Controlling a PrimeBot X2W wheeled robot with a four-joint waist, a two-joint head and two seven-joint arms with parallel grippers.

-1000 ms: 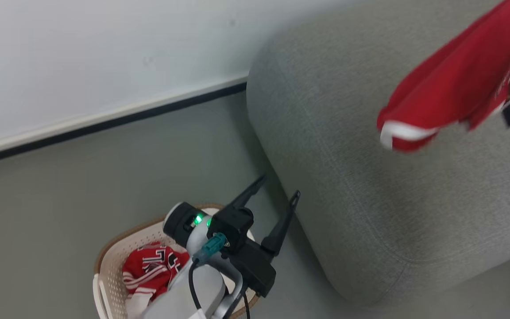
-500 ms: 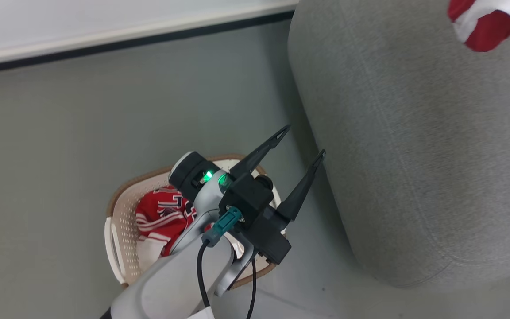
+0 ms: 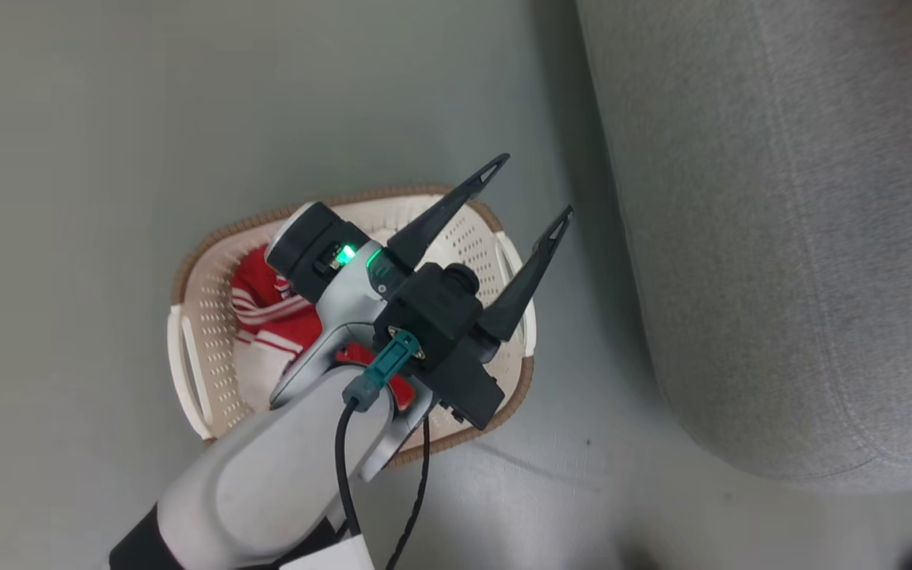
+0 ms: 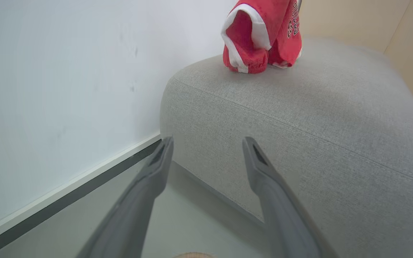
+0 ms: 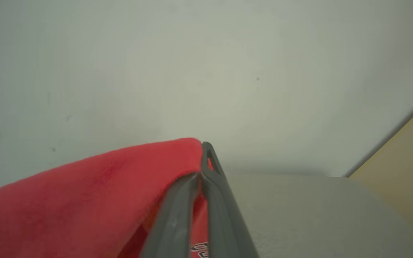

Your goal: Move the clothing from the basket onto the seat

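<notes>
The cream basket [image 3: 195,317] with a brown rim stands on the floor just left of the grey seat [image 3: 780,237]. Red clothing [image 3: 270,321] with white stripes lies inside it, partly hidden by my left arm. Above the basket's right side hovers my left gripper [image 3: 533,185], open and empty, its fingers [image 4: 264,179] aimed at the seat's end [image 4: 299,118]. My right gripper [image 5: 203,157] is shut on a red clothing piece [image 5: 84,200]. In the left wrist view that piece [image 4: 260,36] hangs down with its lower folds touching the seat's top.
A white wall [image 4: 66,89] with a dark baseboard [image 4: 66,200] runs behind the basket and seat. Grey floor [image 3: 68,158] lies open to the basket's left. A tan panel [image 4: 407,43] stands beyond the seat's far side.
The head camera has tilted down: wall and held red piece have left its view and the basket sits higher and fuller in it. My left gripper stays open over the basket.
</notes>
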